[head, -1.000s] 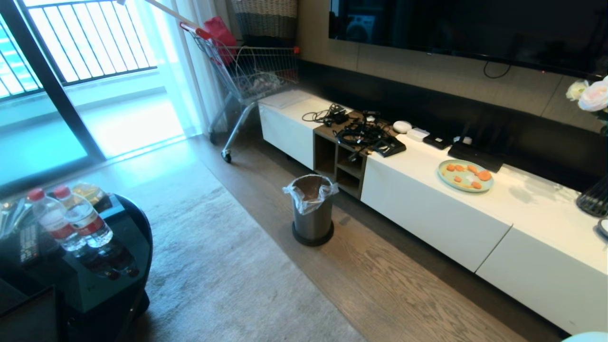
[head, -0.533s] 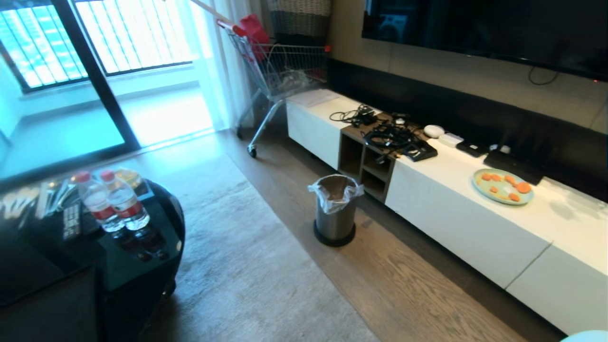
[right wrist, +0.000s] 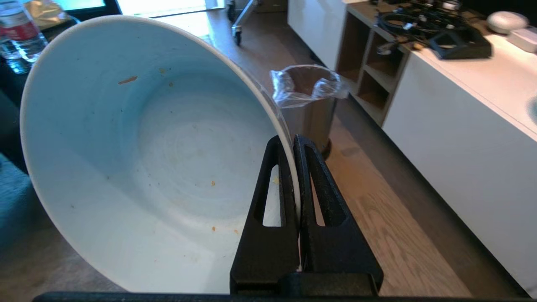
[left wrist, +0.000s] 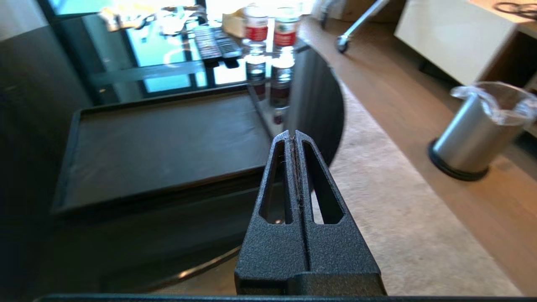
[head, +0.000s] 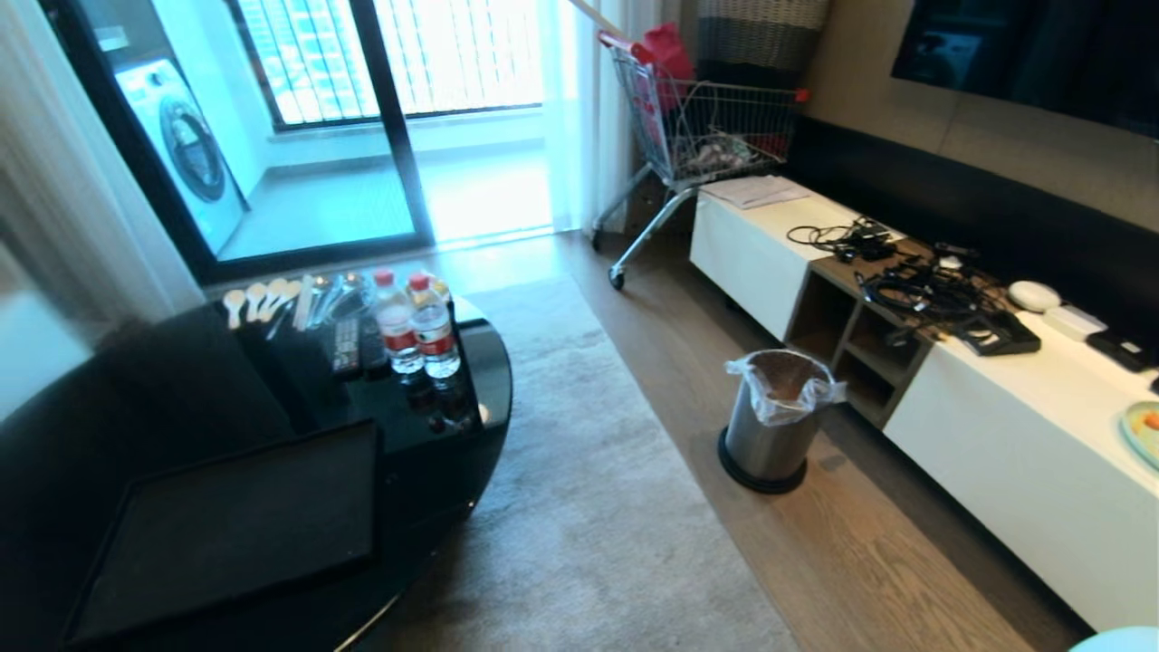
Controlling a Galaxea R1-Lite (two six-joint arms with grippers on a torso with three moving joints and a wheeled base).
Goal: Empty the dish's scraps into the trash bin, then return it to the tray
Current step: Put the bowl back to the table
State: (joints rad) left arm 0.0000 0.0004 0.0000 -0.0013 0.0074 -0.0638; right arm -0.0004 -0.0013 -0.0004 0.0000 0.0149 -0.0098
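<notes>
I see the white dish (right wrist: 138, 167) flecked with tiny orange-brown specks, a matte black tray (head: 235, 525) on the glossy black tabletop (head: 471, 362), and a brushed-silver trash bin (head: 770, 426) — black base ring, clear liner — on grey-brown wood-grain floor (head: 815, 543).

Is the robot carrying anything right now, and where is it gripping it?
Yes. The right gripper is pinched on the rim of the white bowl, one finger inside and one outside. The bowl holds only specks. The left gripper is shut and holds nothing.
</notes>
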